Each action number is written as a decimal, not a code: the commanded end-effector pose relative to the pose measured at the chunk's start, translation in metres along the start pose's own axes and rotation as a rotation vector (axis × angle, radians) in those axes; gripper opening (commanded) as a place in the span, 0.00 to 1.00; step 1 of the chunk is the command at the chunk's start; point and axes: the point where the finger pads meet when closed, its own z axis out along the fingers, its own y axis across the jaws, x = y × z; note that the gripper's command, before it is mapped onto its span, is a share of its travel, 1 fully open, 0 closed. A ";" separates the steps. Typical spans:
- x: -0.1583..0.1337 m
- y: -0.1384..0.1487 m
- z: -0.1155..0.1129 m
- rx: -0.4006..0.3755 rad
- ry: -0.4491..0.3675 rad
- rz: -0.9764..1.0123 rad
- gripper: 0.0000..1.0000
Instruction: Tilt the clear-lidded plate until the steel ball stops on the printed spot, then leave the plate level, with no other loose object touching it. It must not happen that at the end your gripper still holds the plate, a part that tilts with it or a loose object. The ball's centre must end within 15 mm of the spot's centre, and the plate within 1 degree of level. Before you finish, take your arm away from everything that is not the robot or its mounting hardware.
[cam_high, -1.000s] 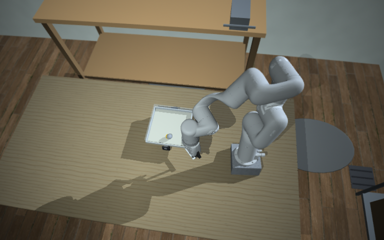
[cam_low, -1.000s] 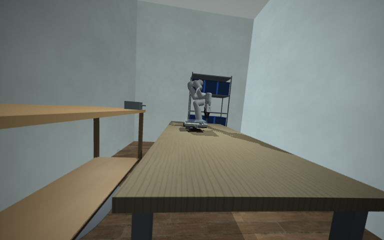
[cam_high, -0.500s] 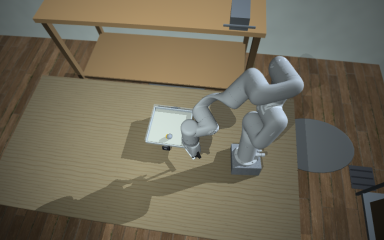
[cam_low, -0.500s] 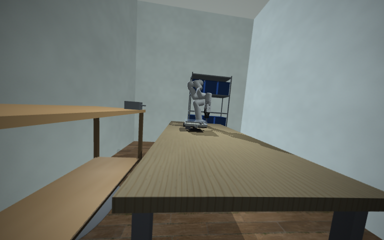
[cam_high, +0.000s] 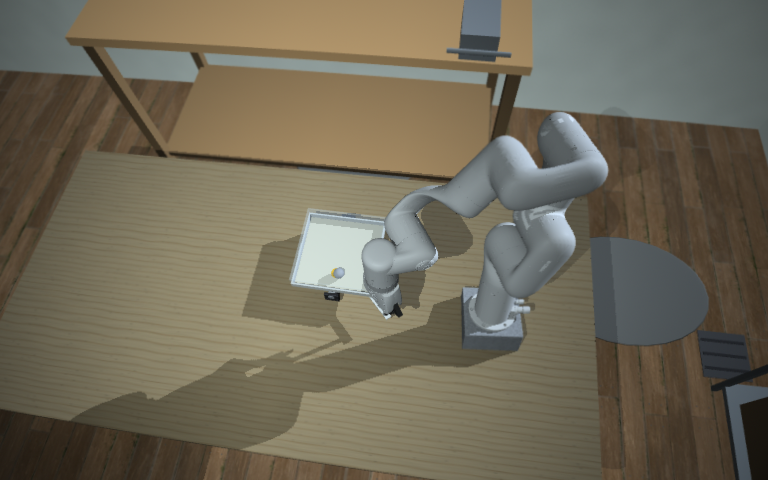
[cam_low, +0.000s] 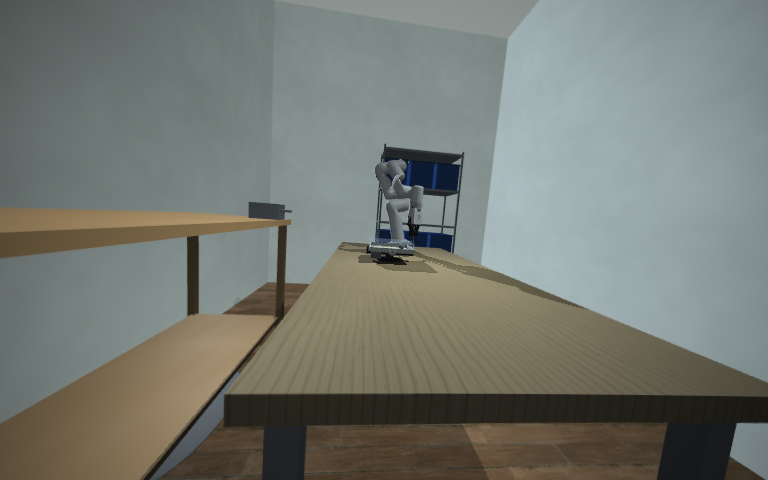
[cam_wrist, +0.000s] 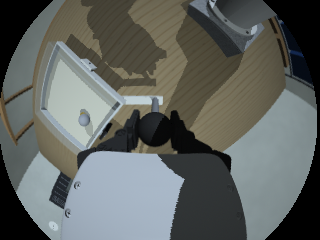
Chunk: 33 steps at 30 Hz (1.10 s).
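Observation:
The white-rimmed plate (cam_high: 336, 251) with a clear lid stands on a small black mount (cam_high: 332, 296) on the table. The steel ball (cam_high: 339, 272) lies near the plate's front edge, on top of the orange printed spot (cam_high: 334, 271), which peeks out on its left side. My gripper (cam_high: 392, 310) is at the plate's front right corner. In the wrist view the gripper (cam_wrist: 155, 130) is shut on a black round knob (cam_wrist: 155, 128), which a grey rod (cam_wrist: 143, 100) joins to the plate (cam_wrist: 76, 96). The ball (cam_wrist: 84, 119) shows there too. I cannot tell whether the plate is level.
The arm's base (cam_high: 491, 328) stands on the table to the right of the plate. A wooden two-level bench with a grey box (cam_high: 480, 28) is behind the table. A blue-binned shelf (cam_low: 421, 198) stands behind the arm.

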 end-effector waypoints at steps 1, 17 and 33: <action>0.000 -0.001 -0.002 0.001 -0.003 0.000 0.00; -0.002 -0.001 -0.001 0.001 -0.003 0.000 0.00; 0.000 -0.001 -0.002 0.001 -0.003 0.000 0.00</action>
